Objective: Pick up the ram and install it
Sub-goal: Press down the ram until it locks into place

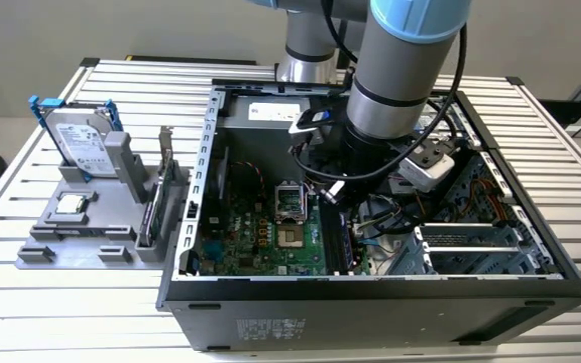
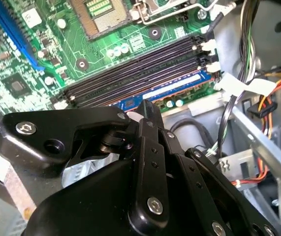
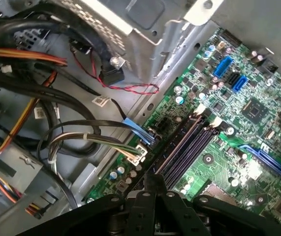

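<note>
- Inside the open computer case [image 1: 532,249], the arm reached down over the motherboard [image 1: 260,242], its gripper [image 2: 147,110] right at the row of memory slots [image 2: 135,66].
- The ram [image 2: 165,92] sat along the slot nearest the gripper in the second wrist view, a blue-labelled stick lying in line with the empty black slots beside it; I judged it placed in its slot, though whether it was fully seated and latched could not be told.
- The gripper's fingers looked drawn close together at the stick's edge; whether they gripped it or merely pressed on it was unclear.
- What was left, by my reckoning, was at most the final seating and letting go.
- The case lay on its side on a slatted metal surface [image 1: 48,302].
- At the exterior view's left stood a grey fixture [image 1: 79,234] carrying a hard drive [image 1: 79,140] in a blue frame.
- Beyond the surface was a plain pale wall.
</note>
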Tool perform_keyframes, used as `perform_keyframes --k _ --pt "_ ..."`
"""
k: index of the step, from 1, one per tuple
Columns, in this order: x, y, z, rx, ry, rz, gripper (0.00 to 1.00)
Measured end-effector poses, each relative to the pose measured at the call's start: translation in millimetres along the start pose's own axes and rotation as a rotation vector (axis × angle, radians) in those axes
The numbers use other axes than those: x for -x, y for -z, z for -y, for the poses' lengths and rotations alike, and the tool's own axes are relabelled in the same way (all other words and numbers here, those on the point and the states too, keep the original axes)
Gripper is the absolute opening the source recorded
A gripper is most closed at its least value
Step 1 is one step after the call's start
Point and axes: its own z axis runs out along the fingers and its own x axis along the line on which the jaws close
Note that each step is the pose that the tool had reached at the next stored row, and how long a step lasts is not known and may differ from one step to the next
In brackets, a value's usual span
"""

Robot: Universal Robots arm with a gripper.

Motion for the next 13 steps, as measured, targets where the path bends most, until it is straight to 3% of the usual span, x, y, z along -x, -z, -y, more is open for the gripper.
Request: perform_keyframes --k 13 --pt "-0.6 -0.3 0.8 -0.0015 0.234 -0.0031 0.00"
